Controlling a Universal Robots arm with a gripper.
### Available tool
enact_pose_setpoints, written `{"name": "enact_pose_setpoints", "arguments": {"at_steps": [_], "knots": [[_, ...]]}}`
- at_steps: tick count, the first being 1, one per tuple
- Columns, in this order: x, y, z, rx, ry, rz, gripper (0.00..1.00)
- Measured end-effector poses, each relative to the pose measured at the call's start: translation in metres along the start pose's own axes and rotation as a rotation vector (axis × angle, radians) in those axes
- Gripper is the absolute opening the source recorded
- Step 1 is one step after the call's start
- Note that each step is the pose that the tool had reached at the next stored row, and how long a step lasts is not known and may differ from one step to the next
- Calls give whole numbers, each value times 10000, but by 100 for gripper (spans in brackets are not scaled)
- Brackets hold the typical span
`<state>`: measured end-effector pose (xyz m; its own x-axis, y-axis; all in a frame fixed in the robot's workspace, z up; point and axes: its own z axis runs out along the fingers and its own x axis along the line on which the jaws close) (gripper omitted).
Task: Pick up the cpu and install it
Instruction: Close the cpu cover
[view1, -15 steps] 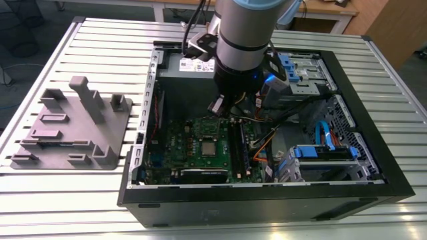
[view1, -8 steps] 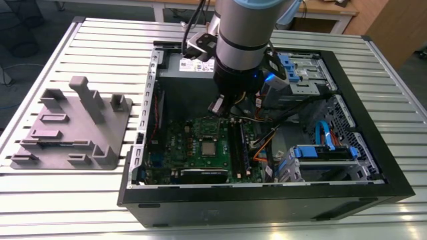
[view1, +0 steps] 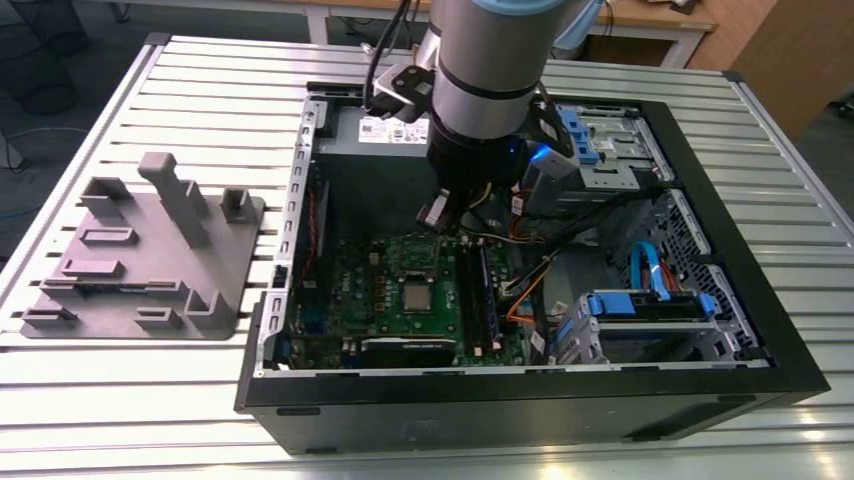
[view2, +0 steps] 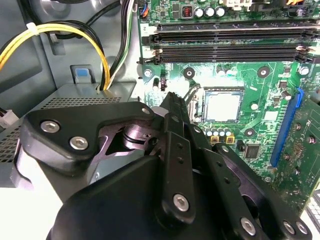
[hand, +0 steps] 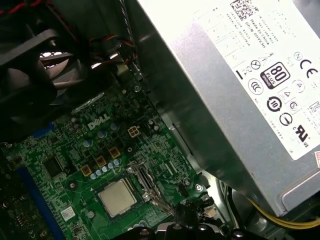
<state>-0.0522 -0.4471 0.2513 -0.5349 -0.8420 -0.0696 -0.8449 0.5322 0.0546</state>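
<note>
Exterior view: the gripper (view1: 442, 218), seemingly pressed together and empty, hangs over the board (view1: 354, 285), with the cpu (view1: 418, 296) lying flat in its socket at about 6 o'clock, near but apart.

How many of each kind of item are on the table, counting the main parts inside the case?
cpu: 1
motherboard: 1
power supply: 1
computer case: 1
grey plastic tray: 1
Total: 5
</note>
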Motion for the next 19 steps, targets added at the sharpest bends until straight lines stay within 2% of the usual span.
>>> {"name": "enact_pose_setpoints", "arguments": {"at_steps": [7,19], "knots": [[0,-1,-12,-11,-19,-2,11],[13,-9,-14,-12,-19,-10,11]]}}
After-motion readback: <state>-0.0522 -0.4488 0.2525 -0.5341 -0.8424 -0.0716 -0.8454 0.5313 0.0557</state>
